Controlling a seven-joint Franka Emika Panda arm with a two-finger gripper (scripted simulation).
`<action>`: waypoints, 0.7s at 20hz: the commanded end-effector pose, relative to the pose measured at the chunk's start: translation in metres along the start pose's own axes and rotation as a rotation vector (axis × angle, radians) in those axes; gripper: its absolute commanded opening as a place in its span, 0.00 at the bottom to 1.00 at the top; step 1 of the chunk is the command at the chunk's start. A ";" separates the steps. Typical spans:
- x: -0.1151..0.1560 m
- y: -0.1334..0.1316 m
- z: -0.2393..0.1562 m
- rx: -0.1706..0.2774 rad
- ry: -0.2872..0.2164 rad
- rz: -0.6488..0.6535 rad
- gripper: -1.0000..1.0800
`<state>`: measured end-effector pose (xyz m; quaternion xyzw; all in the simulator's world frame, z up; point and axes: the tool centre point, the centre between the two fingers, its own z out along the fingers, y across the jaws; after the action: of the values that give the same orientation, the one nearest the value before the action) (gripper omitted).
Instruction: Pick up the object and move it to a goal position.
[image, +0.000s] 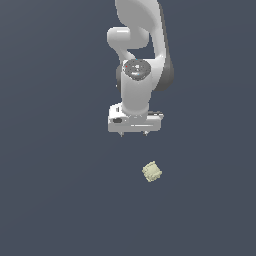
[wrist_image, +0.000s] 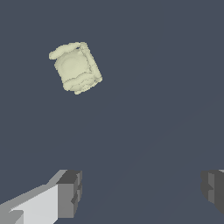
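Observation:
The object (image: 152, 172) is a small pale yellow-green bumpy cube-like lump lying on the dark grey floor, below and slightly toward the exterior view's right of my gripper. My white gripper (image: 133, 133) hangs from the arm, pointing down, apart from the object. In the wrist view the object (wrist_image: 75, 67) lies clear of the fingers, not between them. The gripper (wrist_image: 142, 192) is open wide and empty; one finger (wrist_image: 70, 192) and the other finger (wrist_image: 214, 190) show far apart.
The white arm (image: 137, 55) rises toward the top of the exterior view. The flat dark grey floor (image: 50, 190) surrounds everything. No goal marker shows.

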<state>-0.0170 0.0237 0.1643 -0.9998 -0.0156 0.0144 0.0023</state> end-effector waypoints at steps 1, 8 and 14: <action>0.000 0.000 0.000 0.000 0.000 0.000 0.96; -0.004 -0.021 0.009 0.010 -0.023 -0.001 0.96; -0.005 -0.025 0.011 0.012 -0.028 -0.002 0.96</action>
<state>-0.0239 0.0489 0.1535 -0.9994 -0.0166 0.0289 0.0084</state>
